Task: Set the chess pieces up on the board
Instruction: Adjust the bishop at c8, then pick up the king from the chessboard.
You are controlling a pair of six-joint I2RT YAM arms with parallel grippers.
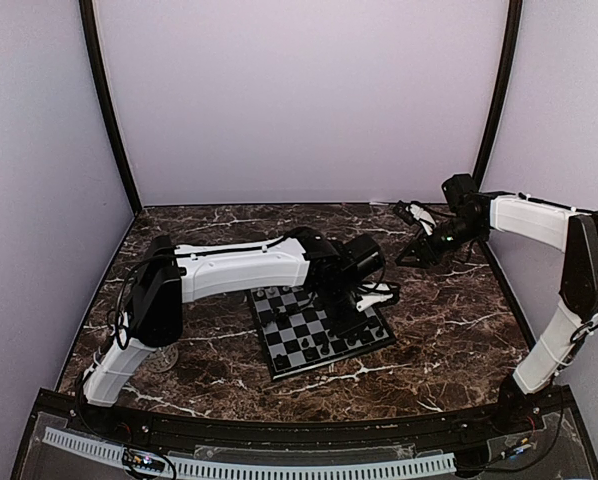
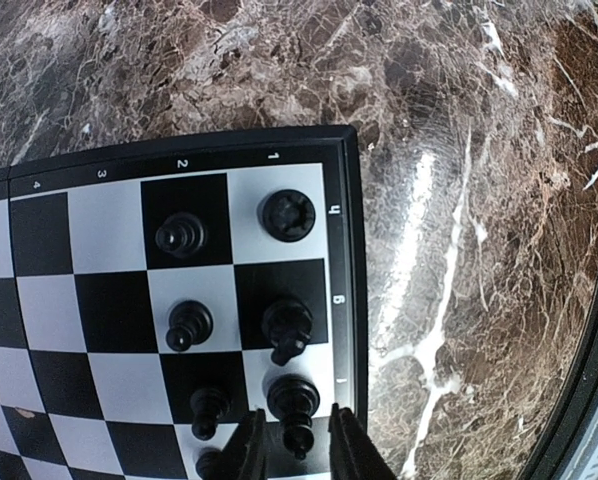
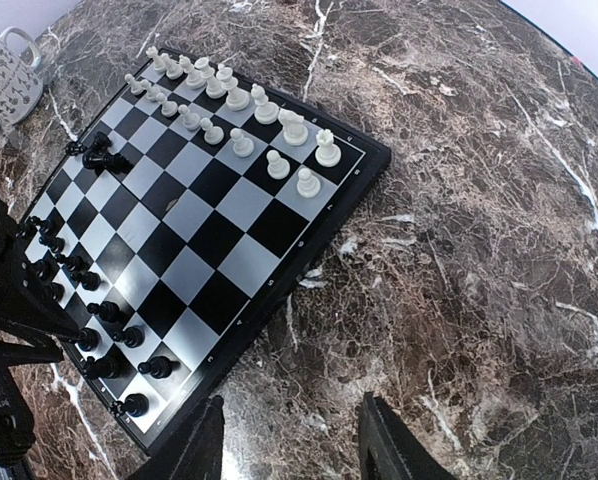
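The board (image 1: pixel 279 352) lies mid-table, with white pieces (image 3: pixel 239 98) in two rows on one side and black pieces (image 3: pixel 99 340) along the other. My left gripper (image 2: pixel 294 425) hangs over the board's corner (image 2: pixel 347 250). Its jaws are slightly open on either side of a standing black piece (image 2: pixel 297 405), with a thin gap on each side. A black rook (image 2: pixel 287 215), a knight (image 2: pixel 287 330) and pawns (image 2: pixel 189 325) stand beside it. My right gripper (image 3: pixel 291 410) is open and empty over bare marble, off the board's edge, at the table's far right (image 1: pixel 414 215).
A patterned mug (image 3: pixel 9 75) stands to the left of the board. Two black pieces (image 3: pixel 99 158) sit apart on the board's side edge. Dark veined marble (image 3: pixel 479 250) surrounds the board. The left arm (image 1: pixel 239 268) reaches across the board's far side.
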